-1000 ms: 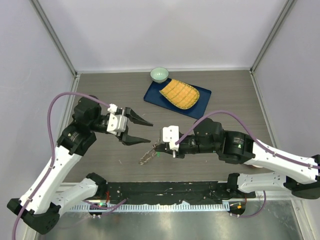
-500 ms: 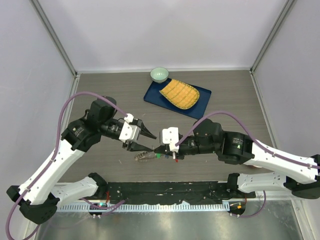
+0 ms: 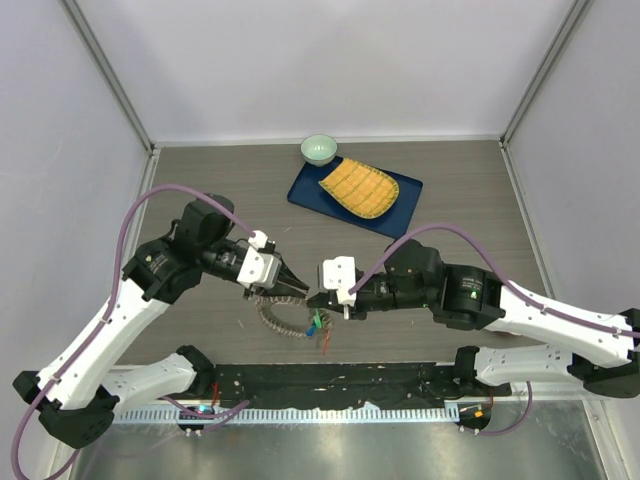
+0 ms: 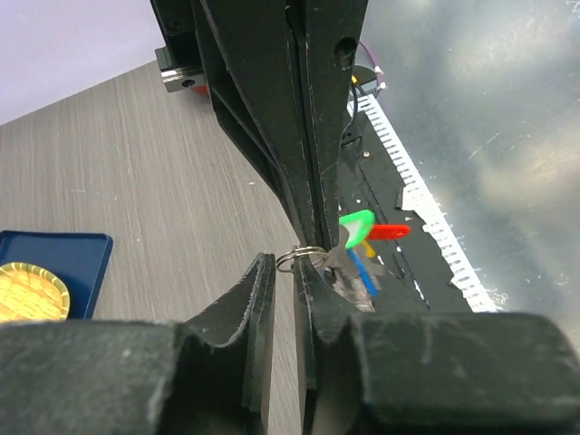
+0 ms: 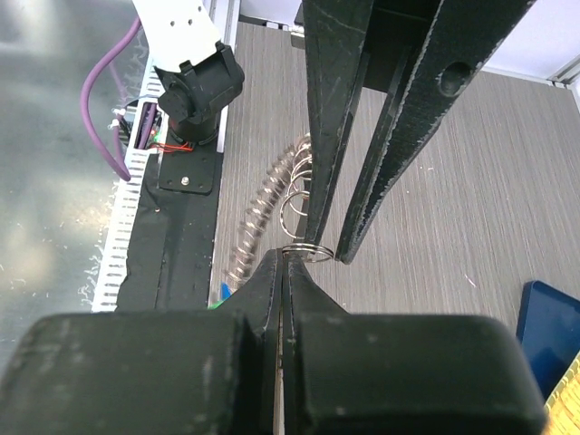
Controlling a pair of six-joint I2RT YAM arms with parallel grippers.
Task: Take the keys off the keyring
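Where the two arms meet, just below the middle of the top view, the keyring (image 3: 272, 316) is seen as a curved coil of small metal rings, with green, red and blue heads at its right end. A small wire loop (image 4: 302, 256) of it is clamped between the pressed-together fingers of the right gripper (image 5: 283, 256). The left gripper (image 4: 283, 265) is set at the same loop with a narrow gap showing; whether the loop is pinched there cannot be told. Farther up the frame, a blue tray (image 3: 305, 190) and a pale bowl (image 3: 318, 149) are seen on the wooden table (image 3: 200, 170).
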